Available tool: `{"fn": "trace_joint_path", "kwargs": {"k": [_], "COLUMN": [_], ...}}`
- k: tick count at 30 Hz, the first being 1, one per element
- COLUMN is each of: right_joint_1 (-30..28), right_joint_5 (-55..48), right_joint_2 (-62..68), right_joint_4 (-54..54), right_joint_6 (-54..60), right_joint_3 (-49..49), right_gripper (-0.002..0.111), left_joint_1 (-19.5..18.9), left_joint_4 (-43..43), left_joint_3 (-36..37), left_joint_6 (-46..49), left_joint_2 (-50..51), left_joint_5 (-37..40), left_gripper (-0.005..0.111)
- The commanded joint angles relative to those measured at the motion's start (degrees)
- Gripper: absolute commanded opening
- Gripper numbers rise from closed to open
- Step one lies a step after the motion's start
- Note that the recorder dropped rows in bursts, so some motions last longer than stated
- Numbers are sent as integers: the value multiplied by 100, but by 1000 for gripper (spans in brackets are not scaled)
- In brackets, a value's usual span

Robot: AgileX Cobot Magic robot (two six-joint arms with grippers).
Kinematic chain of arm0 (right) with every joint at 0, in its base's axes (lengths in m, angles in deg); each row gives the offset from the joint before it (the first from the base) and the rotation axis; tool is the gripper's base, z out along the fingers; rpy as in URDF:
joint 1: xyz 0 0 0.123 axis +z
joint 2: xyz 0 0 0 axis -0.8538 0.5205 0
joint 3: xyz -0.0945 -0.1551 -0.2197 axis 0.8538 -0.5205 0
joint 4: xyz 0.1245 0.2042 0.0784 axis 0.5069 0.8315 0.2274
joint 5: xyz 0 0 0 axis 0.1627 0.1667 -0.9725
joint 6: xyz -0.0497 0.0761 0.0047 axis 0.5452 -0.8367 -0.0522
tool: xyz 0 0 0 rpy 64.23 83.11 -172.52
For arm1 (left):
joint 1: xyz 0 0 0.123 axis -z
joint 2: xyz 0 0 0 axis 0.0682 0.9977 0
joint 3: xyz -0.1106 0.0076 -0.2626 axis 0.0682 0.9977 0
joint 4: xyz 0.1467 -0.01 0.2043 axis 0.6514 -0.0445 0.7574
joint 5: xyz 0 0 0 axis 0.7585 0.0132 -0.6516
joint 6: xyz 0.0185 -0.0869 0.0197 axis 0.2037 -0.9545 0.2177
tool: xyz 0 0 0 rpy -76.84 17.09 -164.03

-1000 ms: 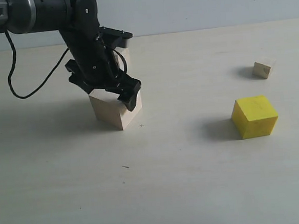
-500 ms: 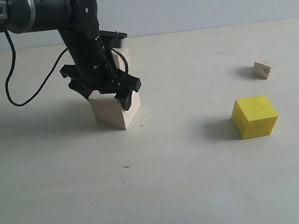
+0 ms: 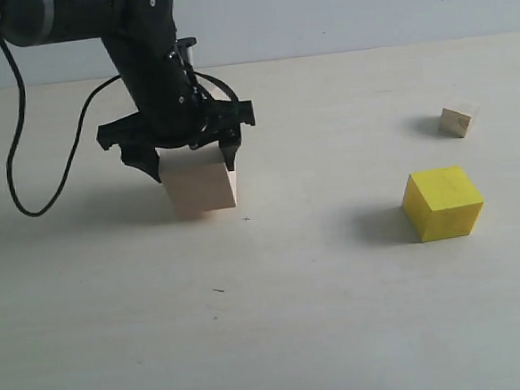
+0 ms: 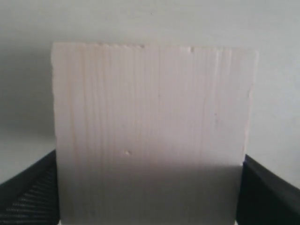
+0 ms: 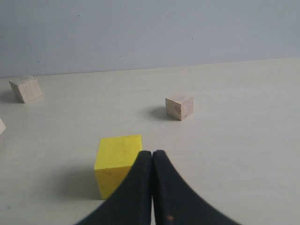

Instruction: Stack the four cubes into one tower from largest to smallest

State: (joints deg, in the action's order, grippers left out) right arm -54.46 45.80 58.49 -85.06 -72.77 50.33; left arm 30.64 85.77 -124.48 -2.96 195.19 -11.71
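My left gripper (image 3: pixel 189 167) is shut on the largest pale wood cube (image 3: pixel 197 181), one finger on each side. In the left wrist view the cube (image 4: pixel 152 126) fills the picture between the black fingers (image 4: pixel 265 194). The yellow cube (image 3: pixel 443 202) sits on the table at the right, and the tiny wood cube (image 3: pixel 458 120) lies behind it. My right gripper (image 5: pixel 152 157) is shut and empty, just in front of the yellow cube (image 5: pixel 117 161), with the tiny cube (image 5: pixel 179 106) farther off. The third, smaller wood cube (image 5: pixel 26 88) shows only in the right wrist view; the left arm hides it in the exterior view.
The pale table (image 3: pixel 322 316) ends at a light blue wall (image 3: pixel 363 9) behind. A black cable (image 3: pixel 26 167) loops down from the left arm (image 3: pixel 78 16) at the left. The right arm is out of the exterior view.
My left gripper has turned with the large cube in it. The cube now shows one flat face squarely instead of a corner. The other cubes have not moved.
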Motion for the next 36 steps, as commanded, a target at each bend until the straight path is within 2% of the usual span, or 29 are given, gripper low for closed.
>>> {"fn": "trace_joint_path", "kwargs": {"k": [1,6,17,29,36], "right_joint_1": [6,6,6,6,6], "right_joint_5": [71,71,71,71,71], "right_joint_2": [-28,-28,-28,-28,-28], "right_joint_4": [21,21,21,21,21], "right_joint_6": [-1,-1,-1,-1,-1], "right_joint_3": [-28,-28,-28,-28,-28], "right_gripper": [0,0,0,0,0], "left_joint_1": [330,389,490,814,832], "left_joint_4": [892,902,516,334,308], "left_joint_3": [-25,-25,-25,-25,-25], "left_joint_6": [-988,-1315,-1268,-1278,-1370], "left_joint_2": [-93,-93,-59,211,225], "left_joint_5": [120,244,423,164,26], "left_gripper": [0,0,0,0,0]}}
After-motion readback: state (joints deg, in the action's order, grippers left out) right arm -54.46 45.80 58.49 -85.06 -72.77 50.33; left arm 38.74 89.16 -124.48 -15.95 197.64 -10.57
